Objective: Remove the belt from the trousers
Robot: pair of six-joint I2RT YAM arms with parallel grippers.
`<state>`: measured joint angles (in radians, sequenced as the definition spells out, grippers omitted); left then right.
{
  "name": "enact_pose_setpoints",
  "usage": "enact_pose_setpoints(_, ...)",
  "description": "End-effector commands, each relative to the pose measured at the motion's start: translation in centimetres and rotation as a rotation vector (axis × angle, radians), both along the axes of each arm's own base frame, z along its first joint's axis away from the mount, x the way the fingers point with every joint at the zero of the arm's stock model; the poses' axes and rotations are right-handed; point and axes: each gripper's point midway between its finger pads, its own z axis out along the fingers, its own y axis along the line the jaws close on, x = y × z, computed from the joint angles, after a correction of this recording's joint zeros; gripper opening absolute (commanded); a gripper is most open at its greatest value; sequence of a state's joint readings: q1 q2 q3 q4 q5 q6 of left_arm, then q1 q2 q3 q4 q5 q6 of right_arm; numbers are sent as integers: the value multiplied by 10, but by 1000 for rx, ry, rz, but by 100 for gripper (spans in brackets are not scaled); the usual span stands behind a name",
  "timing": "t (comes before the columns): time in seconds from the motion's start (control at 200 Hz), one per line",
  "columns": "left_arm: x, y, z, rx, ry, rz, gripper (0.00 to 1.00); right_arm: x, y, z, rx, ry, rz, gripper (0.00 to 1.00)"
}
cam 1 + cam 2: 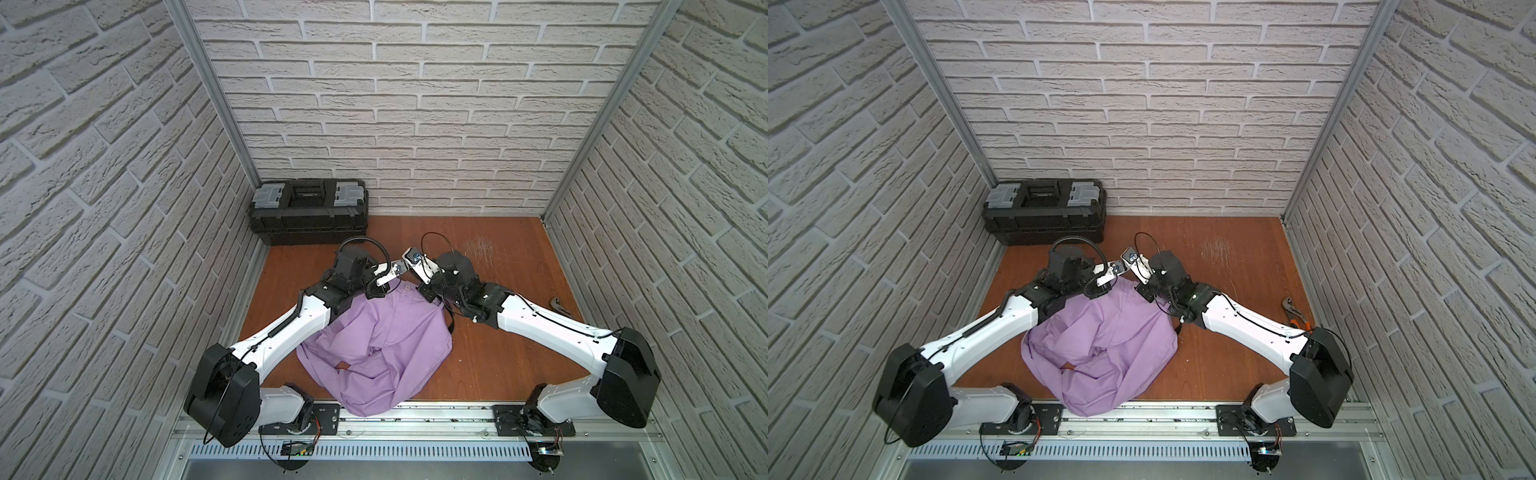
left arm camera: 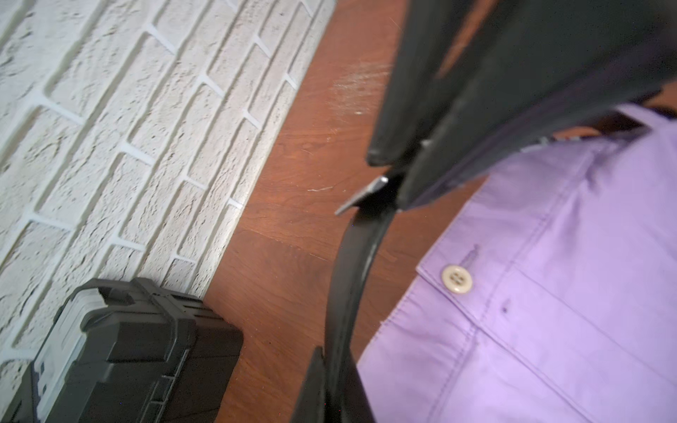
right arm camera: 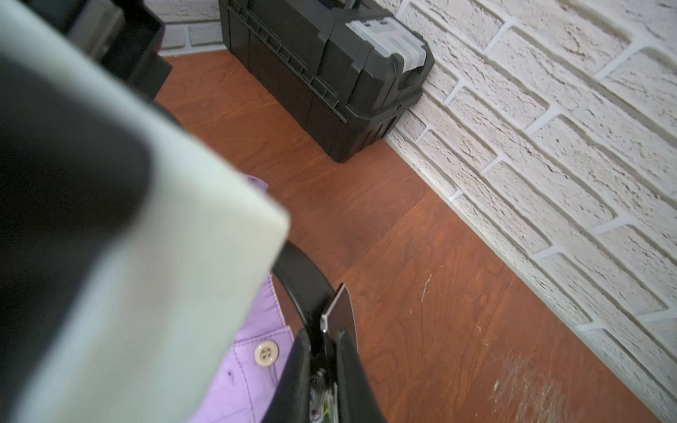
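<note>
Gripping belt [image 2: 353, 256] — left end effector [image 2: 328, 392].

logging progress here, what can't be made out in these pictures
- Both top views: robot arms and folds hide how much of the long narrow black belt is threaded through the lilac cloth trousers.
- Left wrist view: the picture's edge cuts off most of the left end effector.
- Right wrist view: a blurred white-and-black robot part blocks most of the trousers.

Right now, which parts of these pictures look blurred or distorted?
Right wrist view: the white housing near the lens is out of focus, the toolbox sharp. Left wrist view: the belt is soft, the button clearer. In both top views, wide-angle bending tilts the brick walls.
</note>
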<state>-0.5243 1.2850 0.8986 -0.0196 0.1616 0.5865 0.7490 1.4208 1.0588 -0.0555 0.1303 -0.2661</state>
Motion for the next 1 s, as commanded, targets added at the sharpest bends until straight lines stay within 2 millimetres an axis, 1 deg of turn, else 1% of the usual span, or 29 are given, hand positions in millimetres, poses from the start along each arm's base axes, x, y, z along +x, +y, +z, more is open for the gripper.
enact_pose_setpoints(0.0,21,26,63,-252,-115,137,0,-10,0,2,3,-20,32,3)
enact_pose_setpoints(0.07,21,36,69,-318,-117,162,0,-10,-2,-1,0,-14,29,3)
enact_pose_setpoints(0.23,22,56,75,-424,-118,218,0,-8,-7,-7,0,-2,13,3)
enact_pose_setpoints(0.5,29,102,96,-690,-147,362,0,-6,-13,-11,-1,8,-2,3)
enact_pose_setpoints(0.64,33,120,100,-806,-140,436,0,-5,-15,-9,7,7,-14,3)
enact_pose_setpoints(0.86,38,150,98,-990,-112,548,0,-3,-20,-9,11,8,-41,3)
enact_pose_setpoints(0.99,39,172,98,-1120,-96,601,0,-1,-23,-10,12,12,-57,2)
